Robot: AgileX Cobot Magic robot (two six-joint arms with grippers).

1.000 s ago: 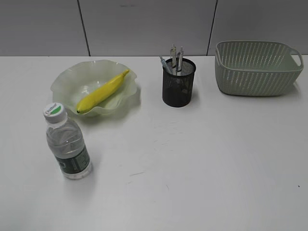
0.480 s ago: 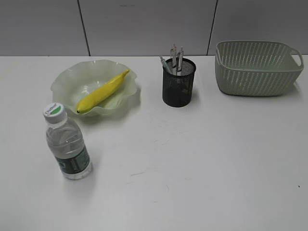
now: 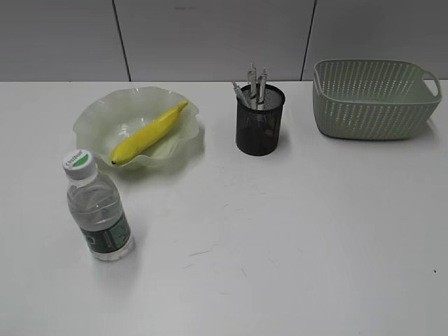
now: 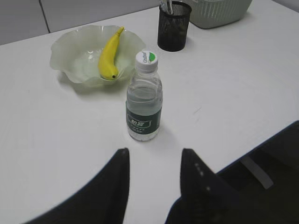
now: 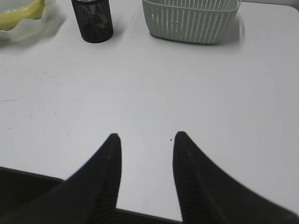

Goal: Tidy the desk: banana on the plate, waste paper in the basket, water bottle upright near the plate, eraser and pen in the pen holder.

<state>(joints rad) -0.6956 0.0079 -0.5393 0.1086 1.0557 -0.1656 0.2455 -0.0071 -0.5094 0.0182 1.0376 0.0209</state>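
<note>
Standing upright near the plate (image 3: 91,119), the bottle (image 3: 98,210) looks water-heavy, smooth and slippery, so I would take it round the labelled waist, while both my tools (image 4: 154,161) (image 5: 145,140) hang parted and empty over the bare white worktop (image 3: 315,231), grey wall behind.

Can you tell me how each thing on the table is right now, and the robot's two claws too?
banana: lying in the plate.
plate: holding the banana.
water bottle: upright, capped, near the plate.
pen holder: upright, pens standing in it.
basket: upright; inside hidden.
left gripper: open, empty, short of the bottle.
right gripper: open, empty, over bare desk.
</note>
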